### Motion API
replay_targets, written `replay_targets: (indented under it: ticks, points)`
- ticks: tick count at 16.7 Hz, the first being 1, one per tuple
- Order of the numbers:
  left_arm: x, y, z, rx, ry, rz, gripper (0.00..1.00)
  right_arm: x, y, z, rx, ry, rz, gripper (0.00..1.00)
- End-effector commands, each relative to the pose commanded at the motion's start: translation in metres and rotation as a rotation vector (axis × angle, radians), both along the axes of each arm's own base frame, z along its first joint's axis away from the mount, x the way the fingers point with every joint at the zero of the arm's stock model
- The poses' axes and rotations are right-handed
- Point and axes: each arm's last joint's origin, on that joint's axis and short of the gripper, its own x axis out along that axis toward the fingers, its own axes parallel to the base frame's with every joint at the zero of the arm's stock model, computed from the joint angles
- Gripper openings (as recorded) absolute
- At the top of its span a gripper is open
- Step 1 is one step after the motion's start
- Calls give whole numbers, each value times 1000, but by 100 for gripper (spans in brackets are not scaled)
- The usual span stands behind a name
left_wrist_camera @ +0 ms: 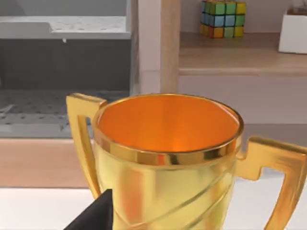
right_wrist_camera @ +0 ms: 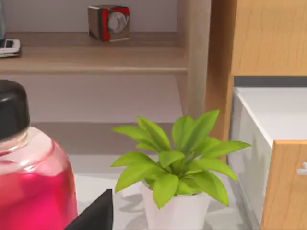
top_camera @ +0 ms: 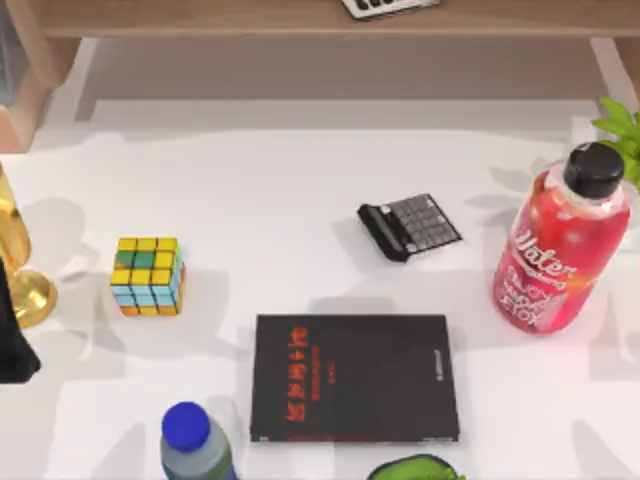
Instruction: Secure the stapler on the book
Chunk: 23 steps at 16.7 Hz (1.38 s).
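The book (top_camera: 355,378) lies flat near the table's front, right of centre: black cover, red characters towards its left side, small white text near its right side. Nothing rests on it. The stapler is partly in view at the front edge. My left arm is parked at the table's left edge, where a dark part of it (top_camera: 12,345) shows beside a gold trophy. A black piece of my left gripper (left_wrist_camera: 93,216) shows in the left wrist view, in front of the trophy cup. A black piece of my right gripper (right_wrist_camera: 93,214) shows in the right wrist view, near a red bottle and a plant.
A colourful cube (top_camera: 148,276) sits left of the book and a black calculator (top_camera: 410,227) behind it. The red bottle (top_camera: 560,250) stands at the right, the potted plant (right_wrist_camera: 175,167) at the far right, a blue-capped bottle (top_camera: 193,445) and the green stapler at the front edge. The gold trophy (left_wrist_camera: 168,158) stands far left.
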Motion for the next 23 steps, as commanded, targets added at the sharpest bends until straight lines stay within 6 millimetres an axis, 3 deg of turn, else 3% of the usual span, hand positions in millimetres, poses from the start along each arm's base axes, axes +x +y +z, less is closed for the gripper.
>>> replay_targets:
  ticks: [6,12,17,20,23]
  points:
    - [0,0,0,0,0,0,100,2,0,11,-20,77,7,100]
    - [0,0,0,0,0,0,100,26,-2,65,-86,358,44,100]
    - [0,0,0,0,0,0,100,82,-11,125,-132,619,63,100]
    - [0,0,0,0,0,0,100,131,-26,154,-150,767,65,100]
    - [0,0,0,0,0,0,100,186,-48,168,-157,914,66,100]
